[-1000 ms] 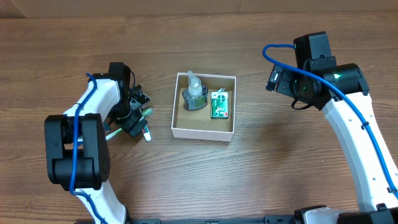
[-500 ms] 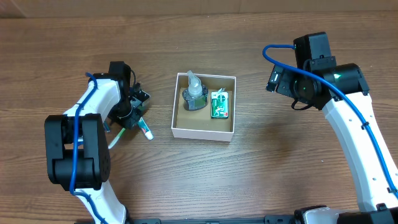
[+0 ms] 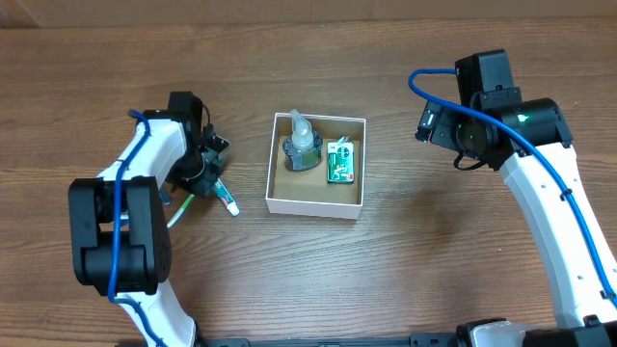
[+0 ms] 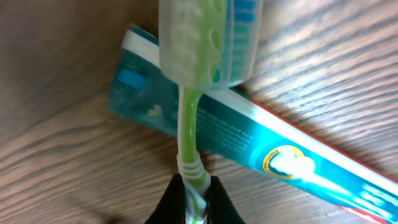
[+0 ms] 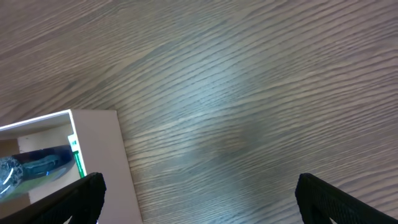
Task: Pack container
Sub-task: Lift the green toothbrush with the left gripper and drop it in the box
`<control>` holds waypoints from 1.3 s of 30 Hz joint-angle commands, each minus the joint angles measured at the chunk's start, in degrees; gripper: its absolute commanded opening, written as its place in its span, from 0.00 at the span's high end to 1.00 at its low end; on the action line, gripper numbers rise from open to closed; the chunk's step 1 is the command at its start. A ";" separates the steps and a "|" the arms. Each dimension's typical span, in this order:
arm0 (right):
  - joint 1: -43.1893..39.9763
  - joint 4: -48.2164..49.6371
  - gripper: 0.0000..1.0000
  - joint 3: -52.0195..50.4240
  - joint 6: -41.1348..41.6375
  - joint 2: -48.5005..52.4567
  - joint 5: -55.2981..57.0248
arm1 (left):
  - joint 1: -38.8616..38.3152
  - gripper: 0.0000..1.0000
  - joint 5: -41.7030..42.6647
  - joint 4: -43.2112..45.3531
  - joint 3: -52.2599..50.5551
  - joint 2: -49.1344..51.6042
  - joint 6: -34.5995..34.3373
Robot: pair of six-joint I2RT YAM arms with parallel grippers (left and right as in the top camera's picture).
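Left end effector (image 4: 193,202): 2 fingers pinched on the handle of a slim green plastic toothbrush (image 4: 188,118). Grip reads firm in the left wrist view.
- The brush's long axis runs straight out from the fingertips. Its clear capped head is at the far end.
- The head looks raised over a flat teal toothpaste tube (image 4: 249,140), which lies on the wooden worktop (image 3: 434,251) and crosses under the brush at a slant.

Small square white cardboard container (image 3: 314,204), brown inside, no lid: it sits to the right of the left end effector, near but apart, with bare worktop between.
- It lies between the 2 arms, and neither is clearly the nearer.
- Already inside are a clear bottle with a grey base (image 3: 301,146) in the far-left part and a green packet (image 3: 340,162) just right of it. The near strip of the floor is bare.

Right end effector (image 5: 200,190): fingers spread wide, holding nothing. The container's corner shows ahead and to its left.

Judgement: you carry the brush rightward over the near wall. The brush points at a slant to the container's left wall rather than along it, so expect to turn it to lie along the bare near strip. The risk is the head catching the bottle.
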 commanded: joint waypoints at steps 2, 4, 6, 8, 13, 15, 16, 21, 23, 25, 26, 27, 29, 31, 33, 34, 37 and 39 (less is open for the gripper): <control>-0.44 0.42 0.00 0.24 -0.35 -0.13 1.62 | -0.66 0.96 0.57 -0.85 6.19 -10.51 -2.36; -0.81 0.17 0.00 0.24 0.13 -0.31 1.55 | -1.49 0.96 1.09 -1.51 7.65 -14.47 -2.43; -1.64 0.22 0.00 0.24 2.14 -0.90 1.55 | -2.71 0.96 2.10 -1.62 8.09 -18.01 -2.60; -3.02 0.59 0.00 0.26 3.80 -1.70 1.36 | -4.96 0.96 4.20 -1.68 8.09 -21.90 -2.58; -8.33 1.09 0.00 0.24 2.84 -2.47 -2.91 | -14.43 0.96 5.31 -2.19 8.09 -27.63 -1.84; -9.46 1.01 0.00 0.24 2.84 -2.45 -4.28 | -18.16 0.96 5.57 -2.19 8.09 -27.67 -0.70; -10.08 1.03 0.00 0.24 2.84 -2.45 -4.94 | -20.22 0.96 5.90 -2.12 8.02 -27.36 0.17; -10.60 1.05 0.00 0.24 2.84 -2.45 -5.29 | -29.16 0.96 6.32 -0.83 7.76 -23.76 0.46; -10.60 1.03 0.00 0.24 2.84 -2.45 -5.33 | -31.52 0.96 6.32 0.22 7.76 -21.64 0.46; -10.60 1.03 0.00 0.24 2.84 -2.45 -5.33 | -33.27 0.96 6.36 1.60 7.76 -19.28 0.46; -10.60 1.03 0.00 0.24 2.84 -2.45 -5.33 | -33.94 0.96 6.38 2.19 7.76 -18.25 0.48; -10.60 1.03 0.00 0.24 2.84 -2.45 -5.35 | -34.56 0.96 6.51 2.75 7.76 -17.25 0.48; -10.60 1.05 0.00 0.24 2.84 -2.45 -5.33 | -35.60 0.96 6.51 3.72 7.76 -15.32 0.48; -10.60 1.05 0.00 0.24 2.84 -2.45 -5.33 | -36.26 0.96 6.54 4.46 7.76 -13.68 0.46; -10.60 1.03 0.00 0.24 2.84 -2.45 -5.33 | -36.68 0.96 6.54 4.63 7.76 -12.33 0.46; -10.60 1.03 0.00 0.24 2.84 -2.45 -5.31 | -36.79 0.96 6.54 4.59 7.76 -11.74 0.44; -10.60 1.01 0.00 0.24 2.64 -2.45 -5.31 | -36.81 0.96 6.51 3.72 7.76 -10.69 -0.20; -10.60 1.01 0.00 0.24 2.64 -2.45 -5.31 | -36.81 0.96 6.32 3.19 7.78 -10.93 -0.20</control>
